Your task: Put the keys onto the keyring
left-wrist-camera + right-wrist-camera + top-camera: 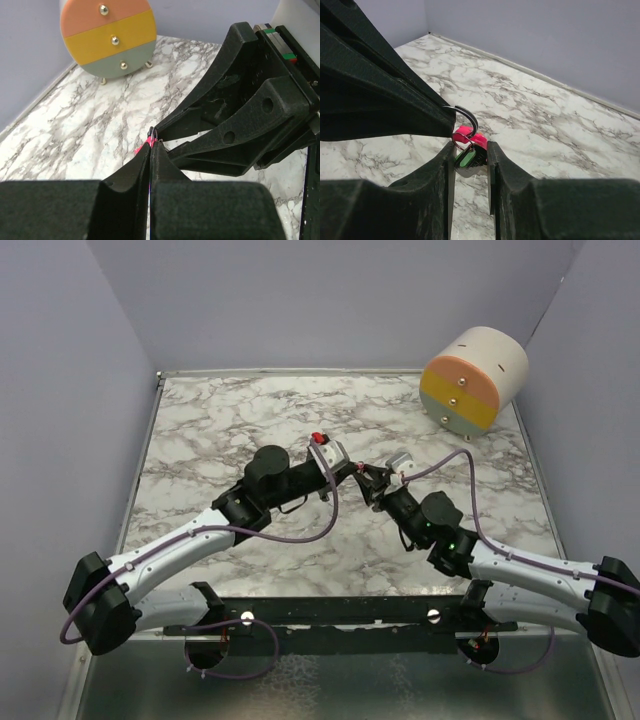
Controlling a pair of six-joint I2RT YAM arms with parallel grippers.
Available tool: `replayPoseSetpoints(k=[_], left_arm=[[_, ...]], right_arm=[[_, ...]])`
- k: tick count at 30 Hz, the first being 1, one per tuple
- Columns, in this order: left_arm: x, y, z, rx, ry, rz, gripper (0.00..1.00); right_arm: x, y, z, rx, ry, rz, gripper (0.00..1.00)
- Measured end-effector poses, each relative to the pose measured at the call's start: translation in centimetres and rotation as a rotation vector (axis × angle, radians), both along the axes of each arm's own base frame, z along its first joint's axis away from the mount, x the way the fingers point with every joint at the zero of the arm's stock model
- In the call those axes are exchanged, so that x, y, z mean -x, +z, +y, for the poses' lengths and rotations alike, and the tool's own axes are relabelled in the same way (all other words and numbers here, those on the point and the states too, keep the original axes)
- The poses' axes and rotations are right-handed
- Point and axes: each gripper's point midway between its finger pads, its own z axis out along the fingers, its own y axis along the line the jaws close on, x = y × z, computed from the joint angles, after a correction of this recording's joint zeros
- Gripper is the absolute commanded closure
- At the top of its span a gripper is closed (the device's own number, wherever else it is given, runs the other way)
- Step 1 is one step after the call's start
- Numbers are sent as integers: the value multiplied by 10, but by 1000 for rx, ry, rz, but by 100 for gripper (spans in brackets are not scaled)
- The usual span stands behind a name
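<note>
Left pincer closed on the keyring, holding it up off the desk near the centre, probably so the ring stayed steady and reachable. It entered from 8 o'clock.

Right pincer came in from 4 o'clock, jaws a little apart and straddling the keys. The pink key sat just under the ring, and the green key was below it, between the two fingers. A clamp on the keys seemed likely. Could not tell whether either key was threaded on the ring.

Both pincer tips met almost nose to nose, so there was little slack between them. Bare marble lay all round. The striped drum at 1 o'clock and the walls were well apart from the work.
</note>
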Motion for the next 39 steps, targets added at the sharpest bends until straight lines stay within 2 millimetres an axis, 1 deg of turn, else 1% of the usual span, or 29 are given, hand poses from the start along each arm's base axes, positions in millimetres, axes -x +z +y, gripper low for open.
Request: replayPoseSetpoints(k=[4, 6, 11, 20, 28, 39], left_arm=[[-2, -5, -4, -36, -8, 48, 100], [-4, -9, -6, -58, -11, 76, 100], [-5, -19, -10, -107, -22, 129, 100], [-7, -36, -15, -190, -35, 201, 100], [-9, -49, -23, -256, -69, 251, 100], [-9, -58, -29, -305, -109, 277, 100]], right_arm=[[-1, -5, -5, 18, -24, 14, 93], [-2, -8, -7, 29, -37, 23, 95], [-3, -15, -16, 60, -71, 45, 95], [-4, -18, -30, 83, -126, 60, 95], [-4, -26, -34, 116, -139, 82, 95], [-1, -29, -38, 136, -139, 95, 95]])
